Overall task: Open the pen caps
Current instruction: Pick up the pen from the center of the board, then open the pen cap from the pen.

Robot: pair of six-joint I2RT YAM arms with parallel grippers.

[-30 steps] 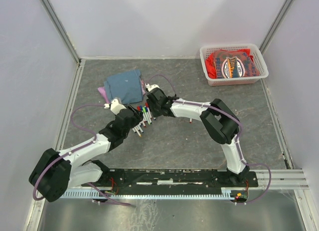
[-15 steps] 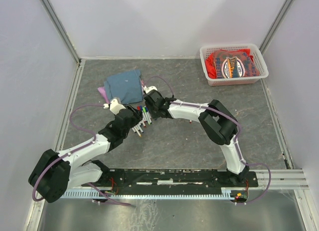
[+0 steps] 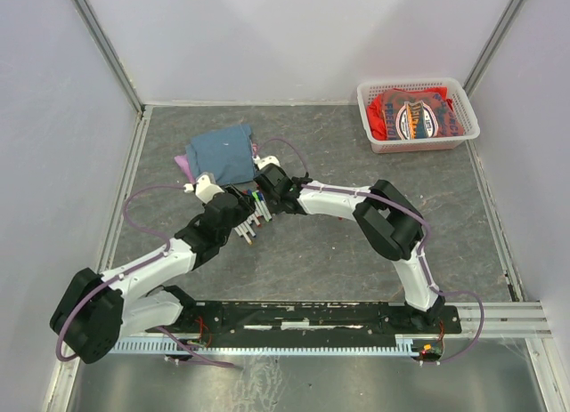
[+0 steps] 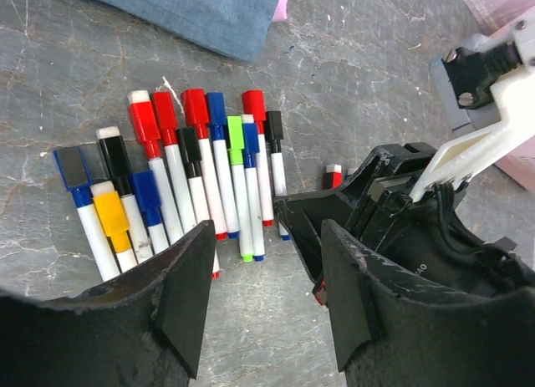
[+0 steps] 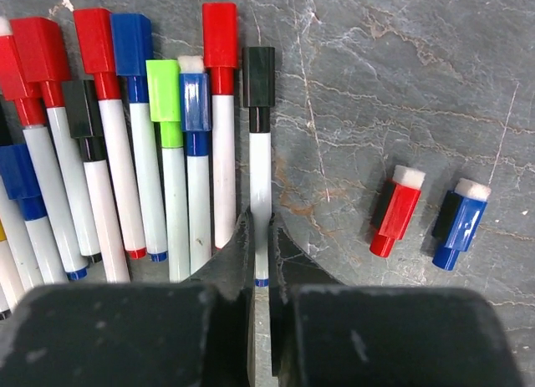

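Now, left gripper (image 4: 266, 274): spread wide, empty, hung over the tails of the pens (image 4: 192, 178); to be moved toward 12 o'clock.
Right gripper (image 5: 261, 236): pinched narrow on the barrel of one pen (image 5: 260, 170), near its tail; a firm, level hold is wanted.
Pens: touching in a row; neighbours could be dragged.
Black cap (image 5: 258, 76): fitted at the gripped pen's 12 o'clock end; best pulled straight along the barrel.
Loose caps (image 5: 397, 210): at 3 o'clock, apart.
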